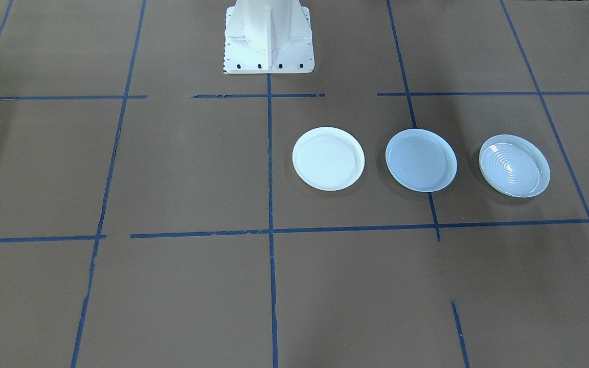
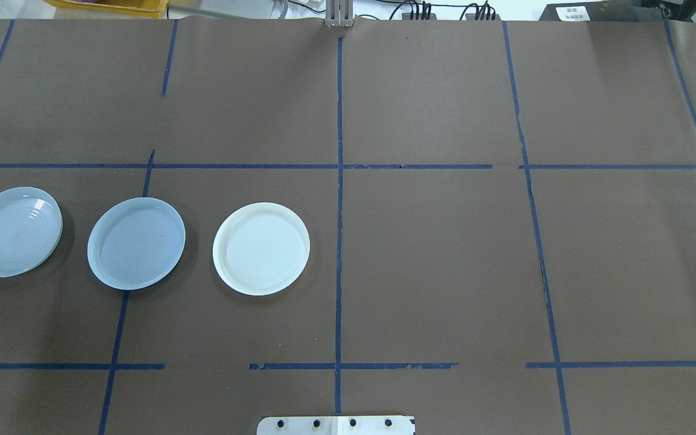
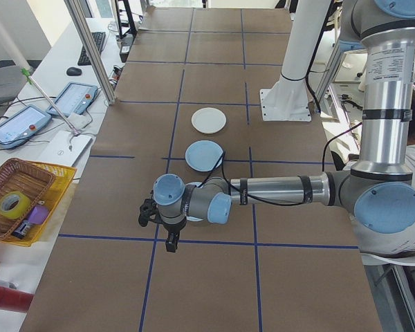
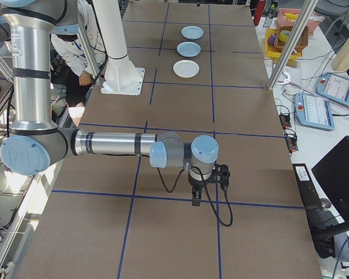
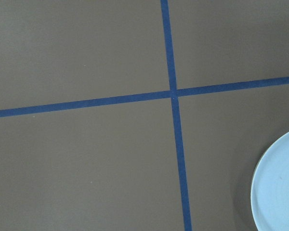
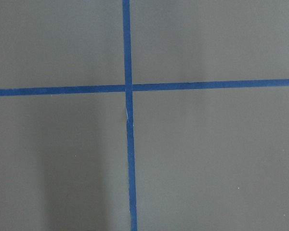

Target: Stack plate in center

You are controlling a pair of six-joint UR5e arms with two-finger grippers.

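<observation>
Three plates lie in a row on the brown table. The smooth pale blue-grey center plate (image 1: 421, 160) (image 2: 136, 243) is in the middle, with a bright white plate (image 1: 328, 158) (image 2: 261, 248) on one side and a ringed plate (image 1: 514, 165) (image 2: 12, 231) on the other. No plate rests on another. My left gripper (image 3: 171, 244) hangs above the table beside the ringed plate, seen only in the left side view. My right gripper (image 4: 195, 200) hovers far from the plates, over a tape crossing. I cannot tell whether either is open or shut. A pale plate's edge (image 5: 279, 187) shows in the left wrist view.
Blue tape lines (image 2: 339, 181) divide the table into squares. The white robot pedestal (image 1: 268, 36) stands at the robot's edge. A yellow tray with a basket and tape roll (image 3: 14, 200) and tablets (image 4: 314, 107) sit off the table's far side. A person (image 4: 75, 43) crouches behind the pedestal.
</observation>
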